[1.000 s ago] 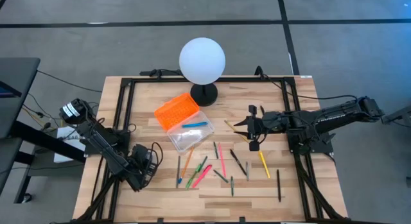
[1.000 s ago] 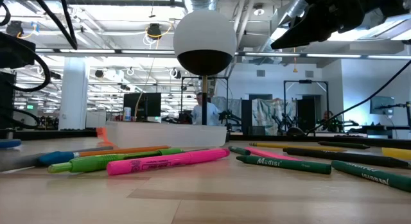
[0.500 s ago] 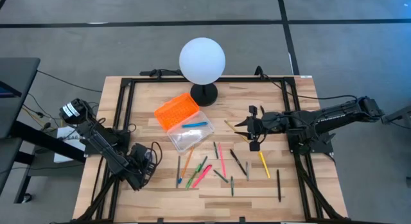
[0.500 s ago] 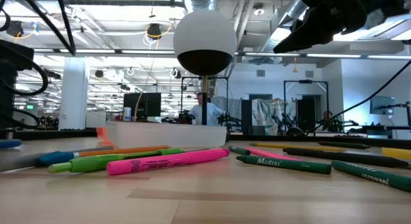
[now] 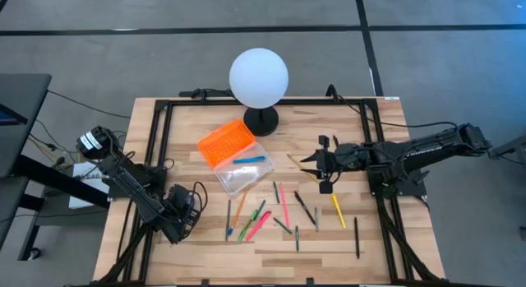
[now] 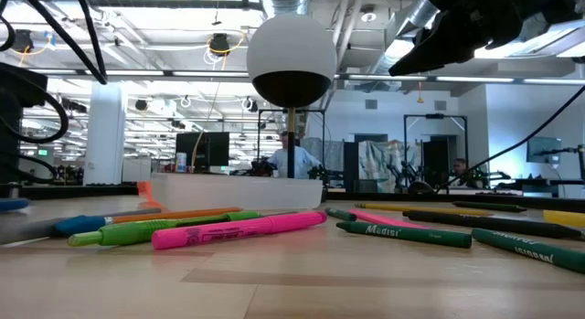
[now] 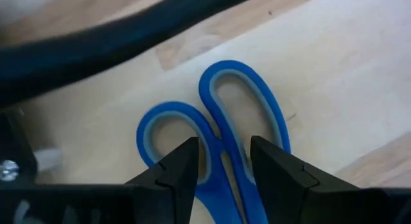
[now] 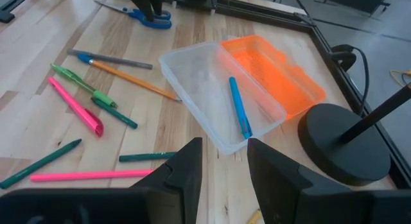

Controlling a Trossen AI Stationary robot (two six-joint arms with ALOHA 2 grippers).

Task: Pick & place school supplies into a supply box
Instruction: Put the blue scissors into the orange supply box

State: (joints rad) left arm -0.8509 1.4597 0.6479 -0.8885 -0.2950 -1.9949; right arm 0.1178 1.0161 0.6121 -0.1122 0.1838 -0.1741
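Note:
The supply box lies open at mid-table: its clear body (image 5: 242, 172) holds one blue pen (image 8: 239, 108), and the orange lid (image 5: 225, 142) is folded back beside it. Several pens, pencils and markers (image 5: 271, 209) lie flat on the wood nearer the front edge. The blue-handled scissors (image 7: 241, 102) lie flat near the left edge. My left gripper (image 7: 223, 163) is open and low over them, one finger on each side of where the two handle loops join. My right gripper (image 5: 311, 168) is open and empty, raised right of the box. My left gripper comes at the scissors from above, its fingers (image 7: 183, 166) on either side of the handles' junction (image 7: 225, 150). The scissors lie flat on the table. I cannot tell whether the fingers touch them.
A white globe lamp (image 5: 259, 77) stands on a black round base (image 8: 347, 140) just behind the box. A black frame (image 5: 156, 139) runs along the table's left, right and far sides. A yellow pencil (image 5: 337, 210) and a black pen (image 5: 357, 236) lie toward the right.
In the low view the left arm's dark body at the picture's left has sunk slightly. The right gripper has shifted slightly in the same view. The box and the loose supplies have not moved.

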